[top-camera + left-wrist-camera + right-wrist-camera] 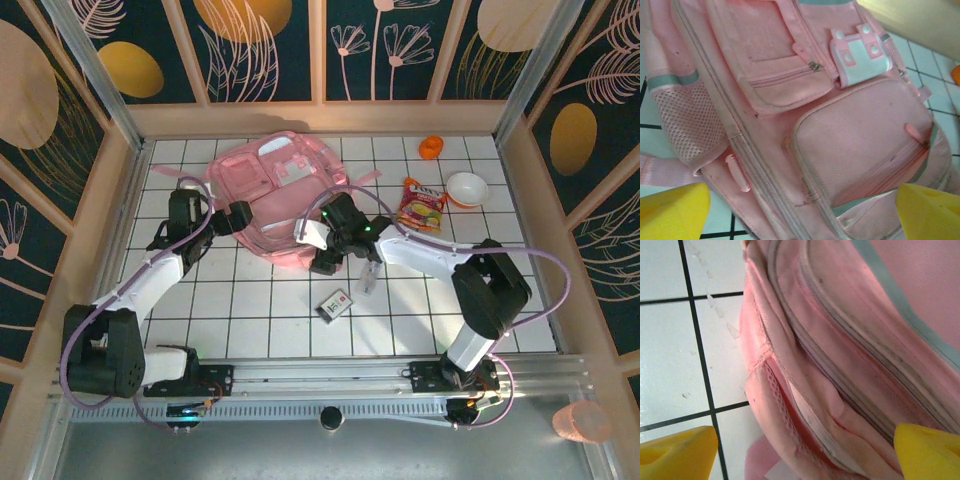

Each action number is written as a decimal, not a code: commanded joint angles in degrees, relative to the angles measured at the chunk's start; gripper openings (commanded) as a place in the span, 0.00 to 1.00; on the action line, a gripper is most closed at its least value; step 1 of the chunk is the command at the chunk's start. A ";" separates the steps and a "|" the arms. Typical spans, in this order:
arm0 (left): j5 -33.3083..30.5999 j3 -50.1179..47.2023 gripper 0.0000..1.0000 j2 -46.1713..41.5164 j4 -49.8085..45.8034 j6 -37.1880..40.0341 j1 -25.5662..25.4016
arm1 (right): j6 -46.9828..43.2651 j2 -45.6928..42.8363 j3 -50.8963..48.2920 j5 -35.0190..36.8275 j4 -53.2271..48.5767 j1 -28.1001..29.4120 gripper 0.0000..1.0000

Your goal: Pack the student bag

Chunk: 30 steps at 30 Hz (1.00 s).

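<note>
We see the white-shelled, black-jointed left arm (150,275) reaching from its base at the near edge and slanting up toward the middle. Its black left gripper (237,216) points right, and its yellow fingertips (670,212) are spread wide apart. The white-and-black right arm (480,300) rises from its base, folds at a raised elbow and stretches its forearm leftward, so the black right gripper (325,240) sits near the left one but apart from it, its own yellow fingertips (675,455) likewise parted wide.
</note>
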 commanded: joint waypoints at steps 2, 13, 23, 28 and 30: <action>2.24 -0.90 0.94 -0.16 4.18 -3.16 0.06 | -6.85 3.06 1.27 1.80 7.36 0.32 0.91; 4.82 -1.07 0.91 2.18 5.01 -2.44 0.02 | -13.89 7.52 -2.56 8.98 20.83 0.96 0.36; 13.64 -0.04 0.88 -0.19 3.19 11.30 0.03 | -12.65 -6.05 4.93 -4.15 7.49 -5.24 0.00; 15.53 -2.83 0.83 -3.36 7.35 11.74 0.02 | -12.88 -8.72 12.70 -16.46 -1.89 -12.07 0.00; 15.41 -4.05 0.83 -4.15 8.38 11.68 0.02 | -12.48 -9.32 14.49 -19.16 -2.69 -13.95 0.00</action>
